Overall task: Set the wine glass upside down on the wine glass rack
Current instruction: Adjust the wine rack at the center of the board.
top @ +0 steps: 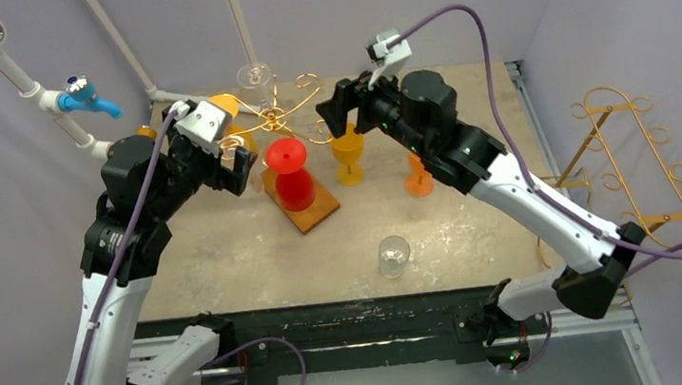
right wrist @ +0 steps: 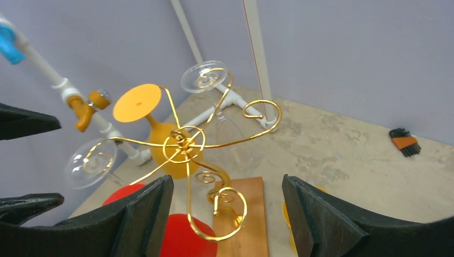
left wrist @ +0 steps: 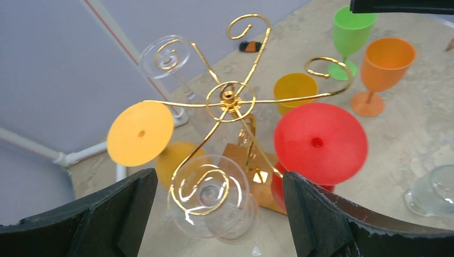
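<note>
Clear wine glass (left wrist: 209, 198) hangs upside down, foot caught in a spiral arm of the gold wire rack (left wrist: 230, 99), at approx. 8 o'clock from the hub in top view. Left hand (left wrist: 218, 182) sits over it, fingers spread wide either side, not touching, holding nothing. Right hand (right wrist: 227, 183) is at 3 o'clock of the rack, also wide open and empty. Other arms carry a red glass (left wrist: 320, 142) at 6, a yellow-orange one (left wrist: 140, 134) at 10, and a 2nd clear one (left wrist: 166, 56) at 12. Rack stands on a wooden base (top: 315, 209) on the counter (top: 229, 252). Another clear glass (top: 394, 256) stands at 5 o'clock, well apart.
</note>
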